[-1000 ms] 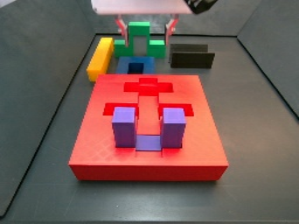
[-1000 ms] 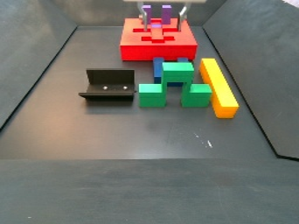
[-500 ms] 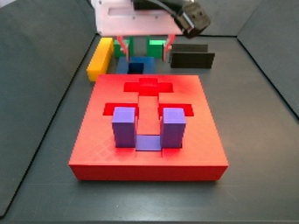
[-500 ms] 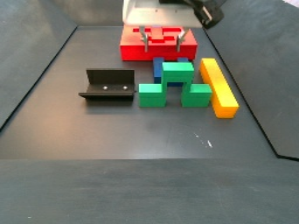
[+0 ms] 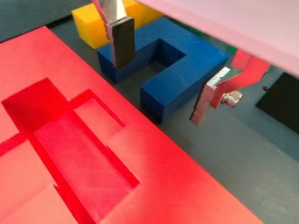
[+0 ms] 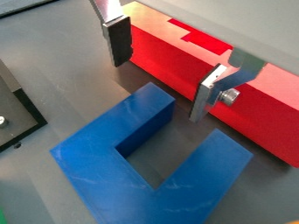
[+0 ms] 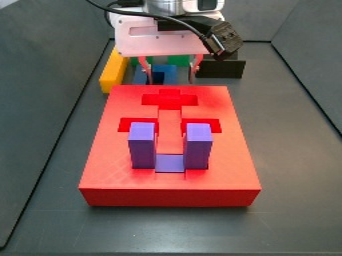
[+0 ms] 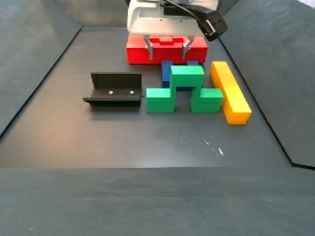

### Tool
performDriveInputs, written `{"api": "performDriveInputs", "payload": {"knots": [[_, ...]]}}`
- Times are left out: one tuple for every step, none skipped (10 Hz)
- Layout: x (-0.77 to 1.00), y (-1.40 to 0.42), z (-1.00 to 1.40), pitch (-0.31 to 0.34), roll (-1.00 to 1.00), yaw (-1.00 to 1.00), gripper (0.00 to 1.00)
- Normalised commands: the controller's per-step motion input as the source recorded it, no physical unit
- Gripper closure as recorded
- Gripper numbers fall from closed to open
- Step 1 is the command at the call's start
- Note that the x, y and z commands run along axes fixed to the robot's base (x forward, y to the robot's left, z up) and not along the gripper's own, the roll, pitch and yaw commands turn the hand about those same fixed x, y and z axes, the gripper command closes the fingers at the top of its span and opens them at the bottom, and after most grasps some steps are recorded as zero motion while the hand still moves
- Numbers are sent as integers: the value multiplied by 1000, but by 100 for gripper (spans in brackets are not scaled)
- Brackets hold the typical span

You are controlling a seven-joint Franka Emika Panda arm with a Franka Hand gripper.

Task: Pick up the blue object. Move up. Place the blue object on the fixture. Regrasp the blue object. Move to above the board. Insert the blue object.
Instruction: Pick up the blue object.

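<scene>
The end effector (image 6: 163,74) is held spread and empty just above the blue object (image 6: 152,157), which lies flat on the floor beside the board (image 6: 222,70); neither finger (image 5: 121,39) is lowered into its gap yet.

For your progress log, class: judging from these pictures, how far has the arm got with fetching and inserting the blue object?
Nothing is finished yet. The blue object lies on the floor beside the board, ungrasped. In hand: the open pincer hangs just above it, fingers apart. Left: grasp, lift, set it on the fixture, regrasp, carry over, insert.
</scene>
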Motion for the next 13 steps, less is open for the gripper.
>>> {"api": "performDriveInputs", "payload": {"knots": [[94, 34, -260, 0, 234, 0, 0], [91, 20, -286, 0, 196, 0, 0], [54, 37, -249, 0, 106, 0, 0], [37, 89, -257, 0, 126, 0, 0], [0, 160, -231, 17, 163, -46, 0], [-97, 171, -111, 43, 121, -160, 0], [-80, 66, -89, 44, 70, -169, 0], [0, -6, -69, 21, 79, -80, 0], [0, -160, -51, 10, 164, -91, 0], [0, -9, -17, 11, 83, -91, 0], [0, -11, -23, 0, 37, 0, 0], [0, 0, 0, 0, 0, 0, 0], [0, 0, 0, 0, 0, 0, 100]]}}
